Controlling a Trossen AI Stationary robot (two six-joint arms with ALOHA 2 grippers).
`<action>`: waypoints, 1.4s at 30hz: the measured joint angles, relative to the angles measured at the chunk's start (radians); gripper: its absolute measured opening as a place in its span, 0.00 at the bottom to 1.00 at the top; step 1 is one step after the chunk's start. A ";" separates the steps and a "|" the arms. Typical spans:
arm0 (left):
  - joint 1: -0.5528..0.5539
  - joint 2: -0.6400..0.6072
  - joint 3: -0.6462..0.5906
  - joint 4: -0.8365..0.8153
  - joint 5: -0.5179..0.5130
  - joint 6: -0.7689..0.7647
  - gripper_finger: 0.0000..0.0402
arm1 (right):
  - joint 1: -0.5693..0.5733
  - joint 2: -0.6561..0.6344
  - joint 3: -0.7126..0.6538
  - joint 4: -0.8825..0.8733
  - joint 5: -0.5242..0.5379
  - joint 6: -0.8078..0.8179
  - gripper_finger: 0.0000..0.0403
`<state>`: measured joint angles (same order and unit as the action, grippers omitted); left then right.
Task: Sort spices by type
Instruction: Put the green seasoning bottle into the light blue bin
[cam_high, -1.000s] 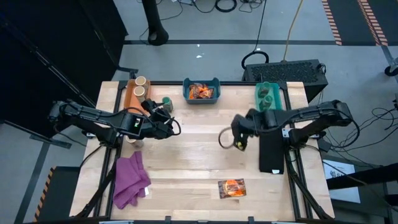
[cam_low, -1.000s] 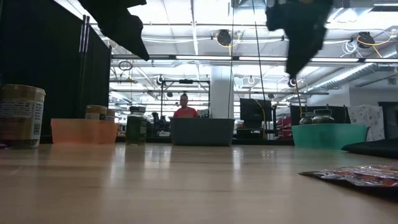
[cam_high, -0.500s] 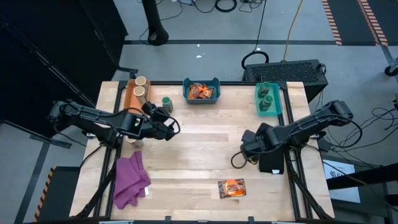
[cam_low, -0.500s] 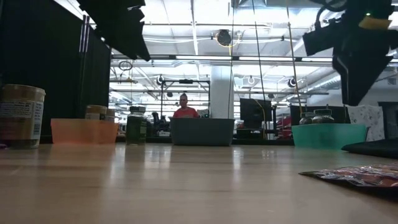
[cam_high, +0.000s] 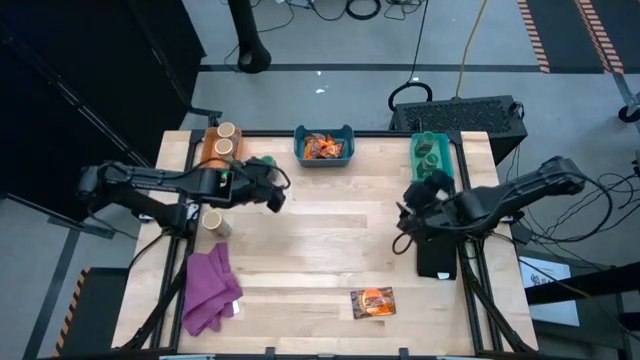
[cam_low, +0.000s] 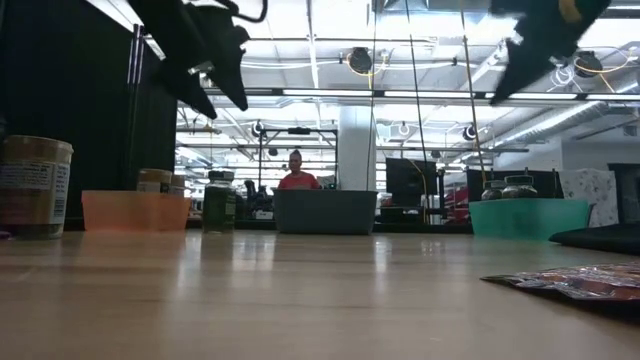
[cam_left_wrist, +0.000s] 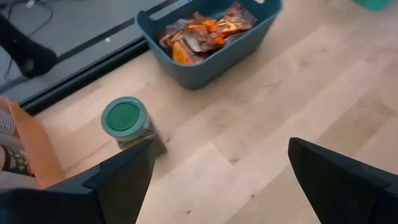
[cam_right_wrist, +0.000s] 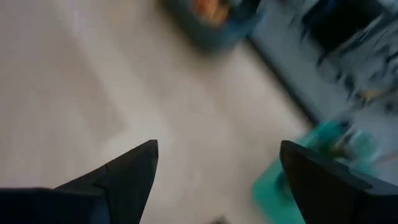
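Note:
A dark-green-lidded jar (cam_left_wrist: 125, 122) stands on the wood table near the blue bin (cam_left_wrist: 249, 46), which holds orange-and-dark packets (cam_left_wrist: 202, 28). My left gripper (cam_left_wrist: 221, 162) hovers open above and short of that jar, touching nothing. A tan jar (cam_high: 212, 221) stands at the table's left. One packet (cam_high: 373, 302) lies flat near the front edge. My right gripper (cam_high: 405, 222) hangs open over the table's right side, near the teal bin (cam_high: 432, 160), with nothing between its fingers.
An orange bin (cam_high: 208, 152) at the far left holds two tan jars. The teal bin holds green jars. A purple cloth (cam_high: 210, 290) lies at the near left. A black flat object (cam_high: 437, 255) sits by the right edge. A person (cam_low: 297, 177) shows far behind the table.
My right gripper has swung from the table's middle toward the near edge, then back toward the far right by the teal bin, turning as it went. My left gripper has stayed nearly in place, rolling about its own axis. Both have stayed open.

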<state>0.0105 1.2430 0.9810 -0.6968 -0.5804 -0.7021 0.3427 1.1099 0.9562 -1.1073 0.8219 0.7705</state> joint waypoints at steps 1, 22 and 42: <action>0.016 0.000 0.000 0.000 0.010 0.000 0.92 | 0.000 -0.020 0.000 0.028 0.047 -0.030 0.79; 0.316 0.093 0.009 -0.073 0.188 0.075 0.92 | -0.003 -0.111 0.000 0.267 0.172 -0.289 0.79; 0.415 0.273 0.072 -0.072 0.187 0.142 0.92 | -0.003 -0.110 0.000 0.266 0.172 -0.285 0.79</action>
<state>0.4259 1.5162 1.0531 -0.7685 -0.3935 -0.5598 0.3397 0.9997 0.9558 -0.8417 0.9936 0.4850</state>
